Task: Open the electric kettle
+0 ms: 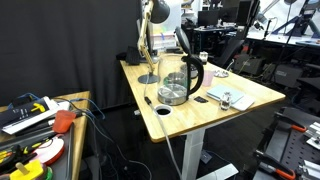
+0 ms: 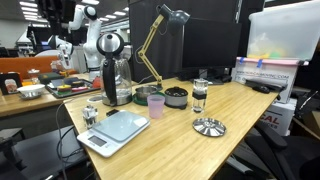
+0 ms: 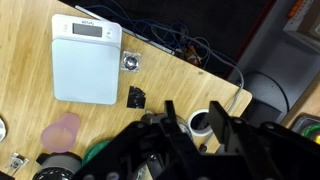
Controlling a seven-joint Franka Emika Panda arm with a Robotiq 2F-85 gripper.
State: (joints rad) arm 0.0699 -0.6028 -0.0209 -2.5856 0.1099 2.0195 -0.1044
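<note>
The electric kettle [image 1: 178, 82] is a clear glass jug with a black handle, standing near the middle of the wooden table. It also shows in an exterior view [image 2: 116, 78]. Its round lid [image 2: 110, 44] is tilted up above the jug; from the side it shows as a slanted black bar [image 1: 183, 40]. In the wrist view my gripper [image 3: 195, 125] points down over the table with its fingers apart and nothing between them. A white cable grommet [image 3: 200, 122] shows in the gap. The kettle is mostly hidden under the gripper body there.
A white kitchen scale [image 3: 85, 60] lies on the table [image 1: 255, 95], with a pink cup [image 2: 156, 104], a dark bowl [image 2: 176, 96], a glass [image 2: 200, 95] and a metal lid [image 2: 208, 126] nearby. A brass desk lamp [image 2: 150, 50] stands behind the kettle. Cables hang off the table edge.
</note>
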